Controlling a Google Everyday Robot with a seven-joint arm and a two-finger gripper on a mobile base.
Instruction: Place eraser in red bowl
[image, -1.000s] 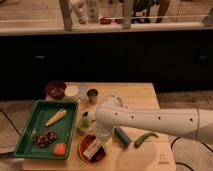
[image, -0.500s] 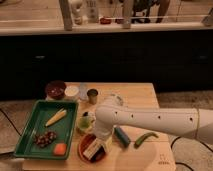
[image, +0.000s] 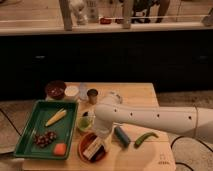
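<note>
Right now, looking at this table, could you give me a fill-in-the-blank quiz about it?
1. The eraser lies ____ the red bowl.
2. The gripper is over that bowl, at the end of a ____ arm.
3. The dark grapes sit in the ____ tray.
Missing words: inside; white; green.

One gripper (image: 101, 138) over one red bowl (image: 82, 150)
</note>
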